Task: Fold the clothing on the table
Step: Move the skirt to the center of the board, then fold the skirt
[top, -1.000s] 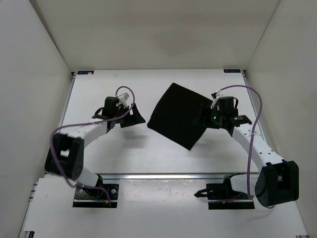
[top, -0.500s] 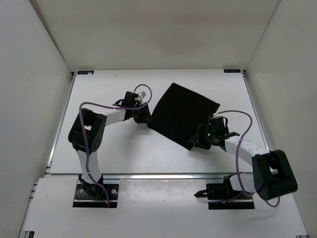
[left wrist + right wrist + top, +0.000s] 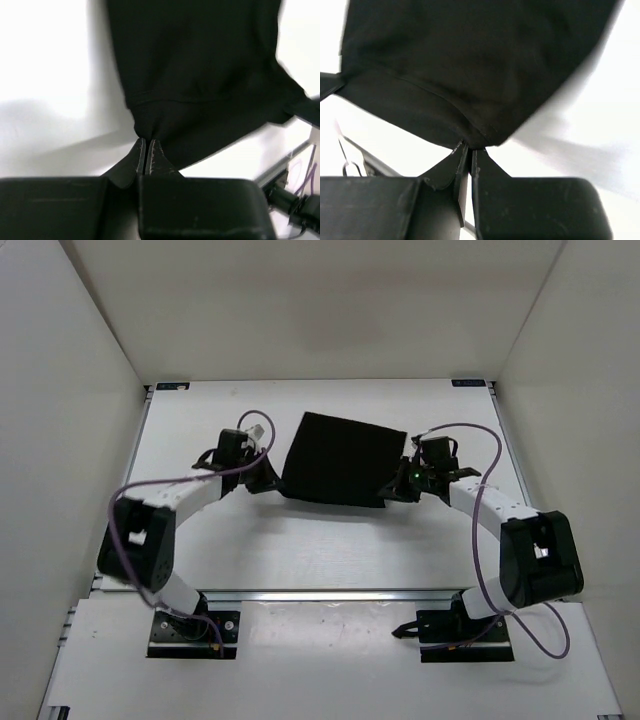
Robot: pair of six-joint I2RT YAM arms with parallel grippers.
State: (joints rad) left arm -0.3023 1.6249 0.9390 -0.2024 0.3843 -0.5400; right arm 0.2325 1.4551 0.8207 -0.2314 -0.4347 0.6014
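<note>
Pinching corners of the clothing point(image 3: 340, 460): left jaws, right jaws.

This looks like a robotics lab test cell: a white counter point(image 3: 330, 550) boxed in by plain white walls point(image 3: 70, 390), a metal rail point(image 3: 330, 595) along its front, and two robot arms point(image 3: 185, 502) trailing purple cables point(image 3: 478, 570).
</note>
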